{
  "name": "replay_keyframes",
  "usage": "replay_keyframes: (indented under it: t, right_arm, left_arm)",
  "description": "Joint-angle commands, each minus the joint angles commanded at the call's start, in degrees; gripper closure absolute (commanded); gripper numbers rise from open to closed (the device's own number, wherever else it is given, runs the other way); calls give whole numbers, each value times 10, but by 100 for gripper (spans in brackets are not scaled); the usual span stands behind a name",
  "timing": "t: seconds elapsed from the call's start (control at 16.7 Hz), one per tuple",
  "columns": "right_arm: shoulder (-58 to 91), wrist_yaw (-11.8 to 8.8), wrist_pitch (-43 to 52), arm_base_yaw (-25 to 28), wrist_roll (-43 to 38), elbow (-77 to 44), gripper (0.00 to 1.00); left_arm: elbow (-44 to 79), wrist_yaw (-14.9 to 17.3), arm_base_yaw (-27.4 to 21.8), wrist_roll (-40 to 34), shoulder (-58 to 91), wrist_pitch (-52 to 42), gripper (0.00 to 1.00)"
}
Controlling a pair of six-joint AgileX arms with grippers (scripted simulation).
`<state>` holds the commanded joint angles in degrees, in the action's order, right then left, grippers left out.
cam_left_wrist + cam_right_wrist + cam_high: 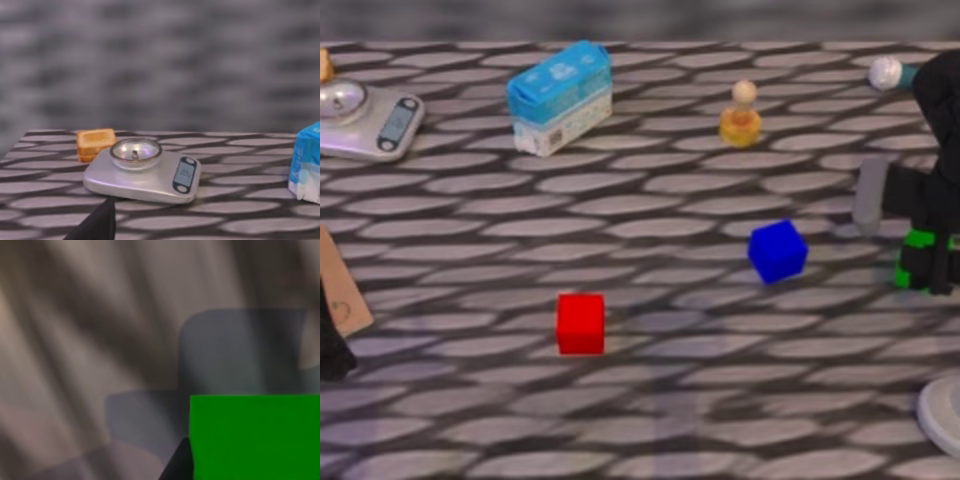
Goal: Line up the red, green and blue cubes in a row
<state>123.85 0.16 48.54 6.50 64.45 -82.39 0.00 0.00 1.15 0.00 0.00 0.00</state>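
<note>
Now right gripper (923, 262) closed on bright green cube (255, 437); red cube (580, 323), blue cube (778, 250) matte, plain.

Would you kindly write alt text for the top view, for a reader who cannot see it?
At the table's right edge, the right gripper is closed on the small matte green cube. The matte deep blue cube sits to its left, and the matte bright red cube farther left and nearer the camera. A silver kitchen scale and light-blue printed box stand behind.
</note>
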Motion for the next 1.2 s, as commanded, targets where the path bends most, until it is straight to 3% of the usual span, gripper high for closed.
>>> replay_keyframes:
  t: [0.42, 0.84, 1.2]
  right_arm:
    - [-10, 0, 16, -1, -3, -7, 100]
    - [-57, -1, 141, 4, -1, -82, 100]
    - [-54, -1, 148, 10, -7, -91, 100]
  left_arm:
    - [0, 0, 0, 0, 0, 0, 0]
    - [0, 0, 0, 0, 0, 0, 0]
    - [0, 0, 0, 0, 0, 0, 0]
